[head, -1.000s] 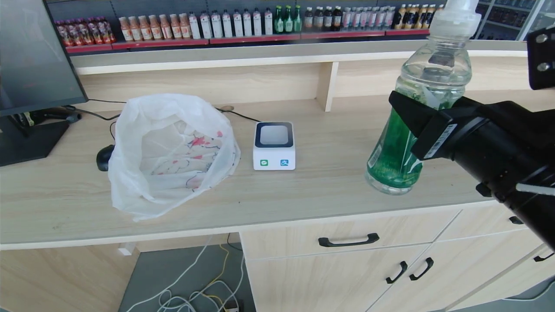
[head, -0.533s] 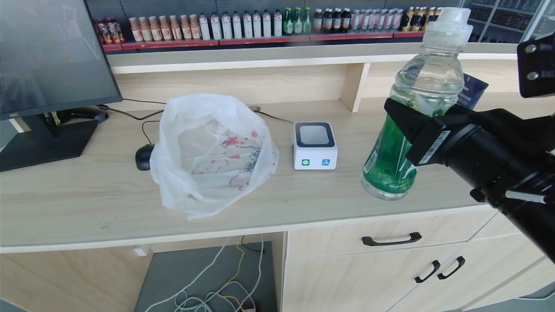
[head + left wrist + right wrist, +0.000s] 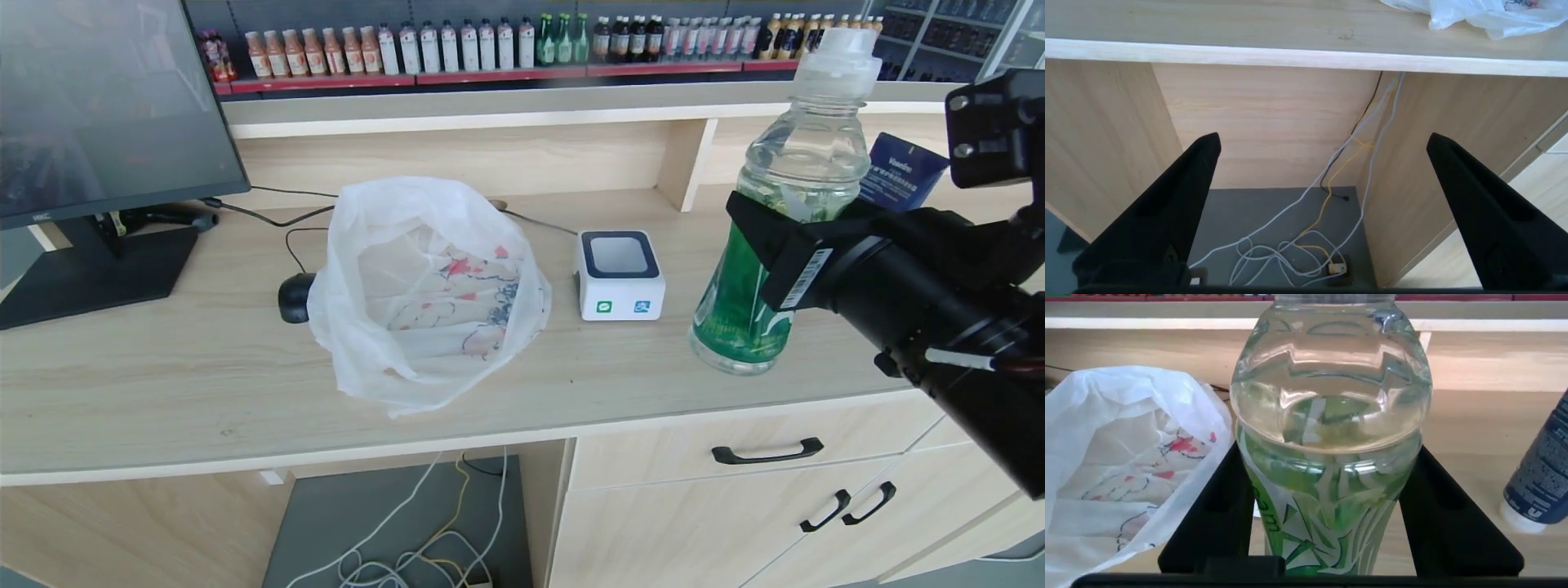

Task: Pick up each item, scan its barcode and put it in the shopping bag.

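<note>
**A:** Bottle first. What has changed?

**B:** The whole head view has slid. Scanner, bag and monitor all sit further right in the frame than a second ago. That is the camera moving, not the things. The bottle keeps its spot in the frame, so it is riding along with the robot. The gap from bottle to scanner is clearly narrower. A blue lotion tube has also come into view at the back of the table, behind the bottle.

**A:** What does that mean for the task?

**B:** My reading is that the pick-up is done and the carry toward the scanner is under way. The scan is not yet made. The bottle stands upright to the right of the scanner, near it but not over its window. The bag gapes open just past the scanner on the left, ready to take the bottle afterward.

**A:** And the fingers?

**B:** The right fingers are clamped on the bottle's waist, one each side of the green label, parted only by the bottle's own width. The cap points up and the clear shoulder stands above the grip. The base hangs near the table's front edge, and I cannot tell whether it is clear of the top.

**A:** The other arm?

**B:** The left fingers are spread wide with nothing between them. They are low, in front of the table, facing the cables on the floor beneath it.
</note>
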Controlling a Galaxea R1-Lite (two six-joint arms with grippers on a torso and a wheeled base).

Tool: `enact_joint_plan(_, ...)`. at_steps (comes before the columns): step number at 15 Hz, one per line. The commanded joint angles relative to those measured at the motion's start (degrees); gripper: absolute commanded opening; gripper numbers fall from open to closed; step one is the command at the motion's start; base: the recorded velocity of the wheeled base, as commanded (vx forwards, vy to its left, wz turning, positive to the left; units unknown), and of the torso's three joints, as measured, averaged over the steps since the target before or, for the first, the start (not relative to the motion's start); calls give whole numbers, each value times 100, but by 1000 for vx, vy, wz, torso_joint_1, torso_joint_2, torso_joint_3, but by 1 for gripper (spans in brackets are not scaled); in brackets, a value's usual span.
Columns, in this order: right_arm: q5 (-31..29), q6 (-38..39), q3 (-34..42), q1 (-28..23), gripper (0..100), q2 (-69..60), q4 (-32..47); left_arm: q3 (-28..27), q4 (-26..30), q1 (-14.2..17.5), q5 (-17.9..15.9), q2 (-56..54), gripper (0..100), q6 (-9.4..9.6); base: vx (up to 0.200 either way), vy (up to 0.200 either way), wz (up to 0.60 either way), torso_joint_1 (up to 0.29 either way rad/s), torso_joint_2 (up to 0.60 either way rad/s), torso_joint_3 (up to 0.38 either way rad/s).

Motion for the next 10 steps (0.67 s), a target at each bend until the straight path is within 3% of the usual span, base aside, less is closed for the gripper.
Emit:
enact_joint_plan(1, -38, 1, -58, -24, 0, 68, -7, 0, 0, 4, 1, 0, 100, -4, 0, 0, 0, 0, 0, 0)
enact_joint_plan(4, -38, 89, -243, -85, 0, 296, -16, 0, 0, 13, 1, 0, 100, -4, 0, 0, 0, 0, 0, 0)
enact_joint_plan(7, -21, 63, -1060, -103, 0, 683, -16, 0, 0, 4, 1, 0, 100, -4, 0, 0, 0, 0, 0, 0)
enact_joint_plan(10, 32, 63, -1183, -235, 0, 885, -16, 0, 0, 13, 1, 0, 100, -4, 0, 0, 0, 0, 0, 0)
